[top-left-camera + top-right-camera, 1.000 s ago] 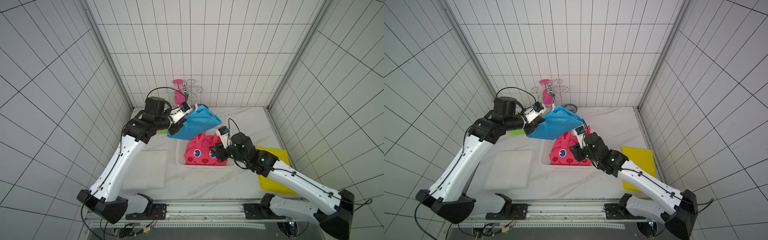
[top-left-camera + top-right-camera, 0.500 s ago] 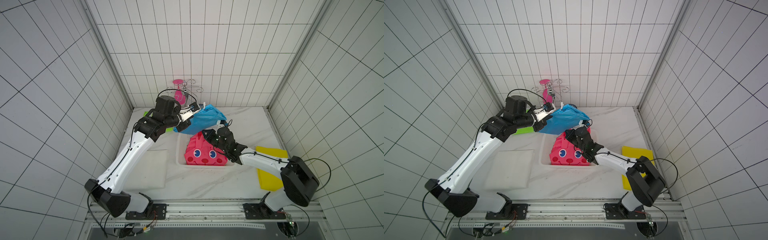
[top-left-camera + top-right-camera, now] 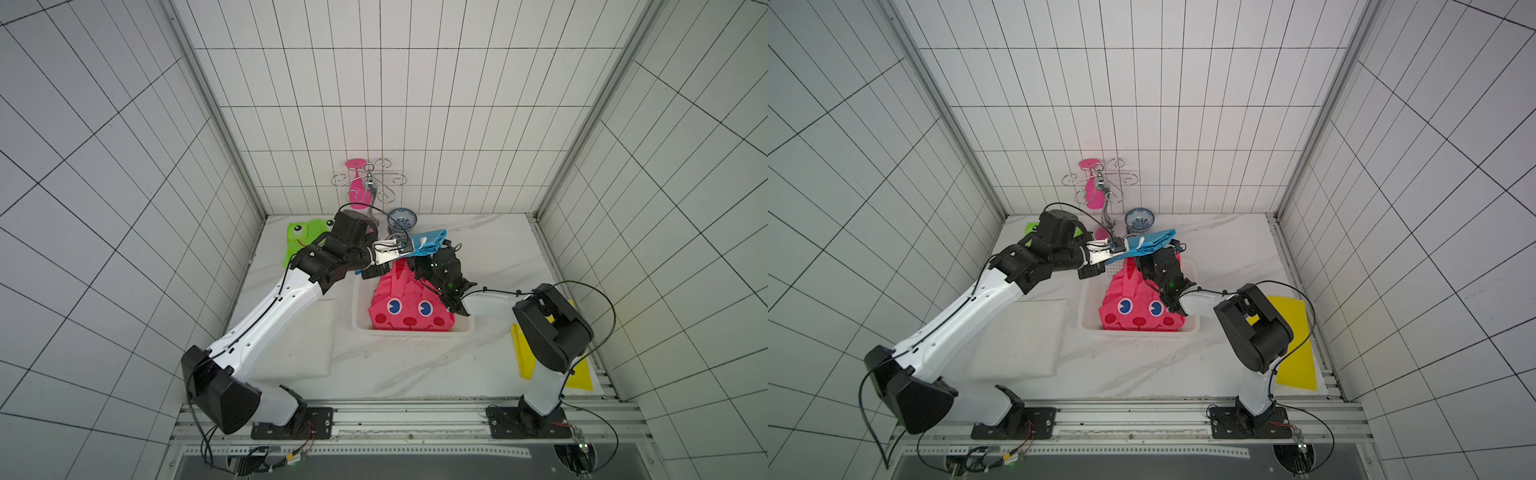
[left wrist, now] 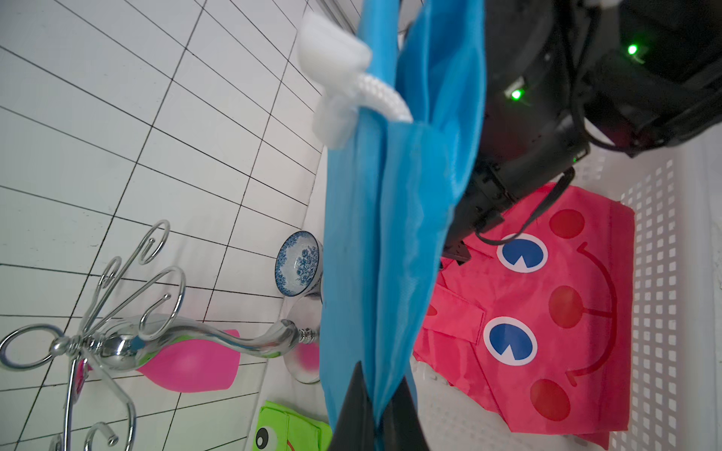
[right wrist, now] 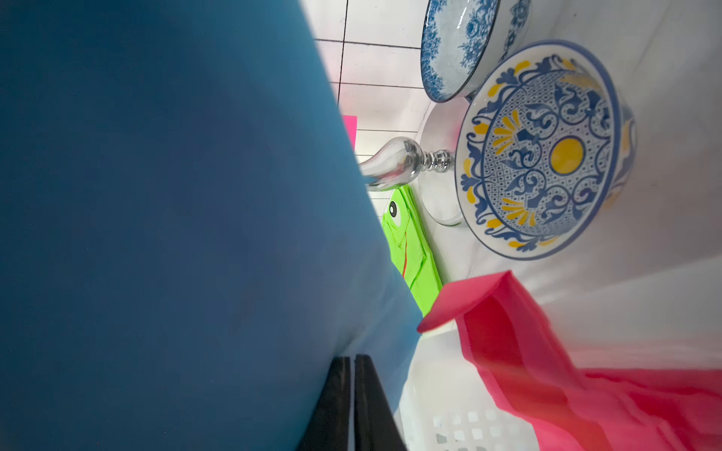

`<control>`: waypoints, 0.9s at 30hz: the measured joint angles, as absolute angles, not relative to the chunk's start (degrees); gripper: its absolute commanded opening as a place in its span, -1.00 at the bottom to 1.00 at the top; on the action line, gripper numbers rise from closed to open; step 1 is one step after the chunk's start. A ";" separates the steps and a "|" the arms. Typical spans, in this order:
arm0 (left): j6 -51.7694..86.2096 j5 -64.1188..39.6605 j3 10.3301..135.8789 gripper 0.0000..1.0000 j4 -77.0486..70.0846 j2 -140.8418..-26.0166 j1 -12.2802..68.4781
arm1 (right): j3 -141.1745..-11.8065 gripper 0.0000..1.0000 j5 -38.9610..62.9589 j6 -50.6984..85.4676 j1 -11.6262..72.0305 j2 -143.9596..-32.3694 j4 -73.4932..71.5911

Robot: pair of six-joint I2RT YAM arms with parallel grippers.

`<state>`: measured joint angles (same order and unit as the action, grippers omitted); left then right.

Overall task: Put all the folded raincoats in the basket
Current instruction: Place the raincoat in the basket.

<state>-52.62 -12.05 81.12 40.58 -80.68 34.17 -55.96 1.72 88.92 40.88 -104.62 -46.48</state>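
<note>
Blue raincoat (image 3: 430,243) hangs above the far end of the basket (image 3: 360,307), pinched by left fingers (image 4: 353,414), and looks flatter than a second ago. Right fingers (image 5: 340,402), then spread over the pink raincoat (image 3: 409,309), are now pressed together beside the blue cloth; cannot tell if they catch it.

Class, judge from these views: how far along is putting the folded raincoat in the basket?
Done: a pink raincoat lies in the white basket. In hand: the left hand pinches the folded blue raincoat, raised near the basket's far end; the right hand is shut beside it. Left: lowering and releasing it.
</note>
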 measured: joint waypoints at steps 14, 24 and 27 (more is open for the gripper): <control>-54.24 -5.61 67.66 -1.00 35.14 -79.09 39.09 | -53.23 -0.04 15.92 87.09 30.87 -93.17 -30.55; -52.88 -5.32 58.81 -1.00 29.93 -78.06 41.82 | -53.01 0.20 28.45 81.54 26.04 -90.08 -19.46; -52.31 -5.87 56.90 -1.00 27.81 -77.95 42.26 | -53.01 0.20 30.85 79.40 25.87 -89.03 -15.46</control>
<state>-52.31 -5.87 56.90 27.81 -77.95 42.26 -53.01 30.85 79.40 25.87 -89.03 -15.46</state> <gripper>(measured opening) 0.051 0.601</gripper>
